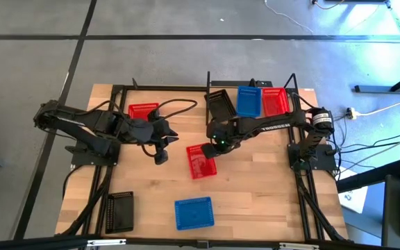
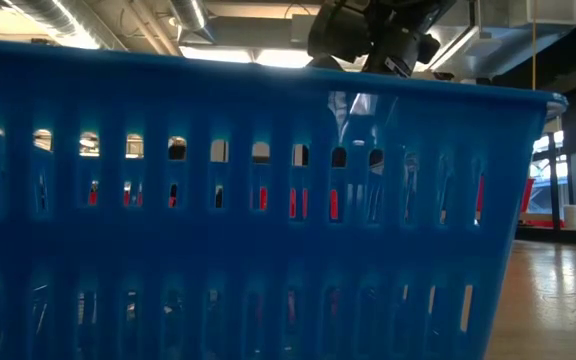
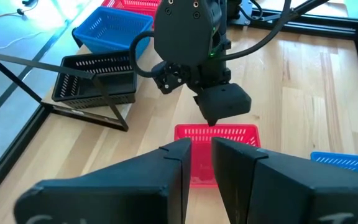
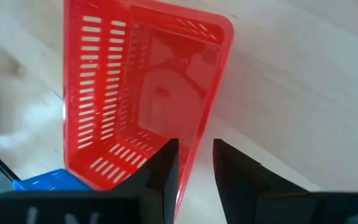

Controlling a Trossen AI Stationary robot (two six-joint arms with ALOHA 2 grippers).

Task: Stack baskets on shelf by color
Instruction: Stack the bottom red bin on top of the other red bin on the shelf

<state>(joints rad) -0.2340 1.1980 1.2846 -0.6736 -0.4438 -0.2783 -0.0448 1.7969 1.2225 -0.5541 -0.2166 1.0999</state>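
Observation:
A red basket [image 1: 201, 163] lies open side up on the table's middle. My right gripper [image 1: 217, 144] reaches in from the right, fingers pointing down and open [image 4: 196, 165]. One finger stands inside the basket's right-hand long wall [image 4: 199, 146] and one outside; wood shows between wall and outer finger. My left gripper [image 1: 160, 156] hovers left of this basket, its fingers [image 3: 201, 155] a narrow gap apart and holding nothing. The shelf [image 1: 208, 97] at the far edge carries a black basket [image 1: 221, 105], a blue basket [image 1: 248, 101] and a red basket [image 1: 275, 101] side by side. My right gripper straddles the red basket's right-hand long wall [image 3: 219, 129] from above. I cannot tell whether either finger touches it. The basket rests on the table.
Another red basket [image 1: 143, 110] sits far left on the table. A black basket [image 1: 120, 212] lies near left and a blue basket [image 1: 194, 212] near the middle of the near edge, where it fills the low view [image 2: 268, 220]. Bare wood lies on the near right.

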